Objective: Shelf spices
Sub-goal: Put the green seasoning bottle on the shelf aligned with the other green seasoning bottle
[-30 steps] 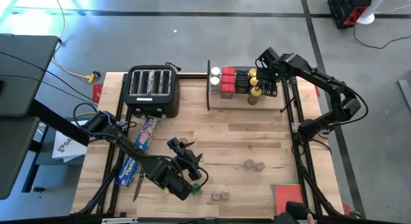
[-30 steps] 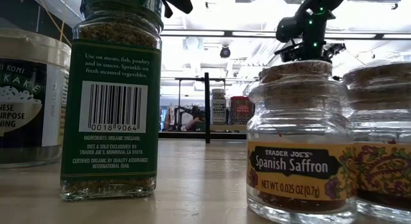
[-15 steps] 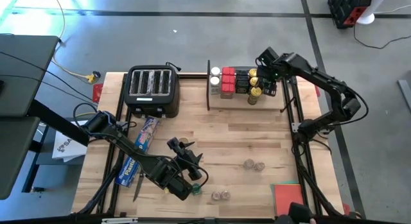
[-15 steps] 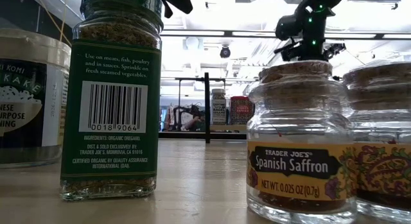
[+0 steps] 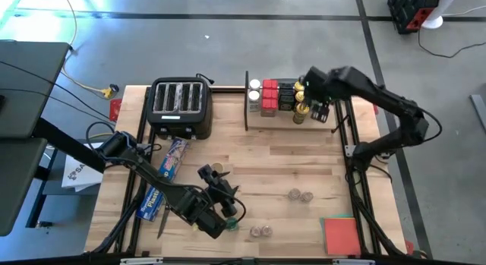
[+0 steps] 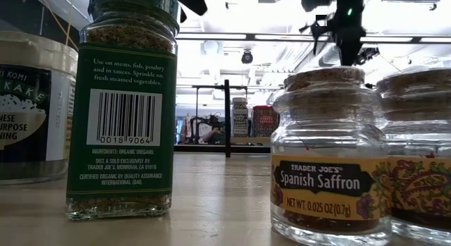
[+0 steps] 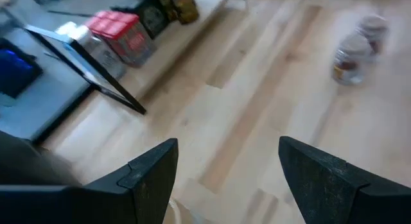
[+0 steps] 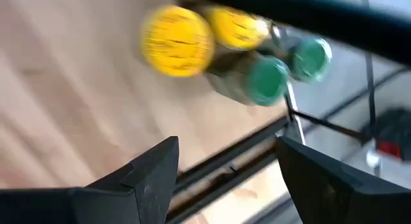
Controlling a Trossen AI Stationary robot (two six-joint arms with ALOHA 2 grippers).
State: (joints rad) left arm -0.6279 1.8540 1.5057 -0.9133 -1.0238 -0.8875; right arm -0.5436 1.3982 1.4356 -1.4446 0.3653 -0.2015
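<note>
Partly masked by the right gripper [image 5: 310, 94], spices [image 5: 275, 97] crowd the shelf [image 5: 262, 119], upper centre; several small jars [image 5: 300, 195] remain on the worktop [image 5: 288, 159]; both grippers' fingers spread, empty; left gripper [image 5: 225, 195] lower centre.

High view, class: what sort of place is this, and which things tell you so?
Probably a robotics lab staged as a kitchen counter: two robot arms work a wooden table on a bare concrete floor, with a toaster and a shelf of spice jars.
</note>
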